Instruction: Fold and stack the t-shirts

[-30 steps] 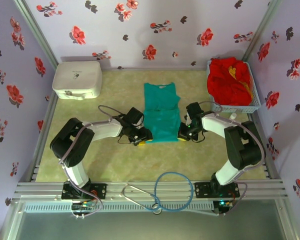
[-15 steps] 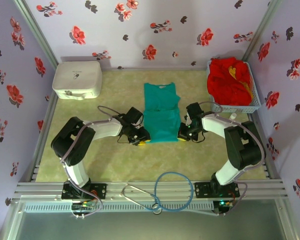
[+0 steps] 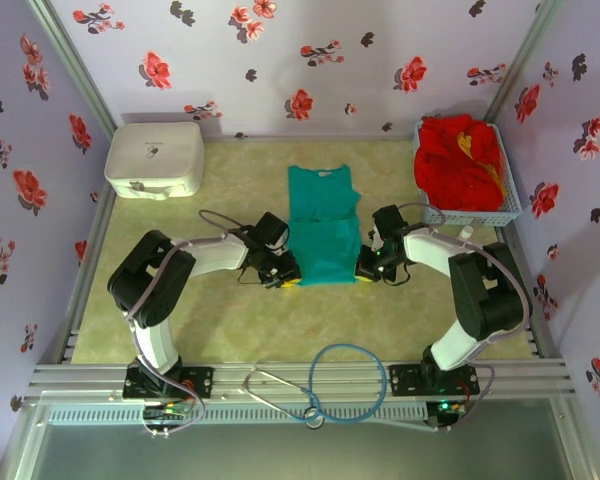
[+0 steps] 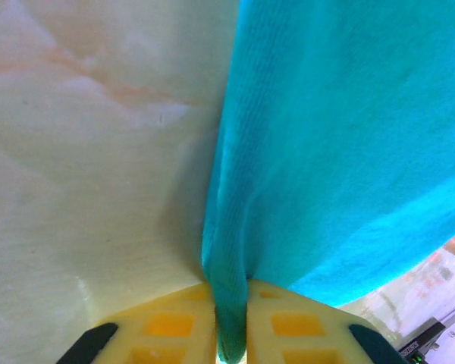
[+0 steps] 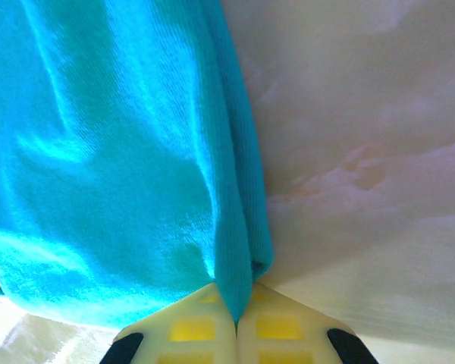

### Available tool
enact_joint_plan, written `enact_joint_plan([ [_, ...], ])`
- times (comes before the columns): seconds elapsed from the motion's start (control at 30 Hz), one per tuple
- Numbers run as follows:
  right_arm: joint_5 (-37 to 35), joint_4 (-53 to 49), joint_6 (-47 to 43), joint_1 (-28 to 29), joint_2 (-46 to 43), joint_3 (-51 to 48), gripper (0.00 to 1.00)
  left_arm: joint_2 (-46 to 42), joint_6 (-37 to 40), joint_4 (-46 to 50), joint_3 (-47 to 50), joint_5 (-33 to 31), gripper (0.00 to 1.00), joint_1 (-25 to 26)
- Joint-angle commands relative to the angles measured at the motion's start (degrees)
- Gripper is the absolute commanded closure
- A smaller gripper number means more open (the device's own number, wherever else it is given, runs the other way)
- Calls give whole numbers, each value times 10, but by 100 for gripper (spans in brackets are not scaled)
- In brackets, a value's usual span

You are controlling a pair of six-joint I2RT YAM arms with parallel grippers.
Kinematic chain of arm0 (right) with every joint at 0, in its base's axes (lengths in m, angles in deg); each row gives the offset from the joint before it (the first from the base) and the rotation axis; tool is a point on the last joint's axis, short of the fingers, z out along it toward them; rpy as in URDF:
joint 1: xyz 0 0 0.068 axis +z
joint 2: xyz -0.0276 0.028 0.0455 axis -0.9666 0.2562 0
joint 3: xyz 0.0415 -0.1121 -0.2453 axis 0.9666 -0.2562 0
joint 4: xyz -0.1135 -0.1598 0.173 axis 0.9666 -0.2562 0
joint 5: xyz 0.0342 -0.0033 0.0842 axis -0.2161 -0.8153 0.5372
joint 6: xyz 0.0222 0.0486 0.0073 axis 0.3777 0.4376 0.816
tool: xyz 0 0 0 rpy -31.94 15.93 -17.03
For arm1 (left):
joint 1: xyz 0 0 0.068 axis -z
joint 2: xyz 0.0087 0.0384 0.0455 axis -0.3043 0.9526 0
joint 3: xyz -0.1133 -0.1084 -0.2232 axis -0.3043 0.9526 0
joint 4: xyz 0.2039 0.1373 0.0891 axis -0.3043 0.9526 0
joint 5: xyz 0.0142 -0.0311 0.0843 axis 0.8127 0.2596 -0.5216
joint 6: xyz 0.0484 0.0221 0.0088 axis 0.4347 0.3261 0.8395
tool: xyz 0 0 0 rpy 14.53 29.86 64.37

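Left claw [image 3: 285, 277], right claw [image 3: 365, 272] each clenched on near corner of teal shirt [image 3: 323, 225], spread on table [image 3: 230, 320]. White box [image 3: 155, 158] sat back-left; red shirts [image 3: 460, 160] heaped in basket [image 3: 511, 206] back-right.

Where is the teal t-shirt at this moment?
In the top view the teal t-shirt lies mid-table, the left gripper and the right gripper pinching its near corners, the white box back left, the basket back right.

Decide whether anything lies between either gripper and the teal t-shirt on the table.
Nothing visible does. The left gripper is pinching the teal t-shirt at its near left corner, and the right gripper is pinching its near right corner. In both wrist views the cloth runs straight into the closed jaws.
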Motion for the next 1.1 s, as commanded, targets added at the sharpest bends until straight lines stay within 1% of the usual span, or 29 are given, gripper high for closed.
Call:
enact_joint_plan([
  [0.0, 3, 6, 4, 3, -17, -11, 100, 17, 8, -37, -10, -19, 87, -1],
  [0.1, 1, 7, 4, 2, -27, -18, 100, 5, 11, -40, 1, -19, 90, -1],
  [0.23, 10, 17, 2, 2, -43, -33, 100, -19, 21, -59, 31, -20, 97, 0],
  [0.33, 9, 10, -1, 3, -58, -40, 100, -43, 16, -62, 54, -28, 100, 4],
  [0.57, 4, -23, 14, 3, -130, -47, 100, -115, -20, -56, 84, -38, 100, 24],
  [0.83, 4, -91, 31, 2, -226, -21, 100, -199, -49, 13, 69, -54, 100, 39],
  [0.93, 3, -113, 32, 2, -247, -9, 100, -220, -54, 43, 60, -56, 100, 40],
  [1.07, 14, -130, 36, 2, -265, -7, 100, -246, -81, 58, 69, -58, 100, 50],
])
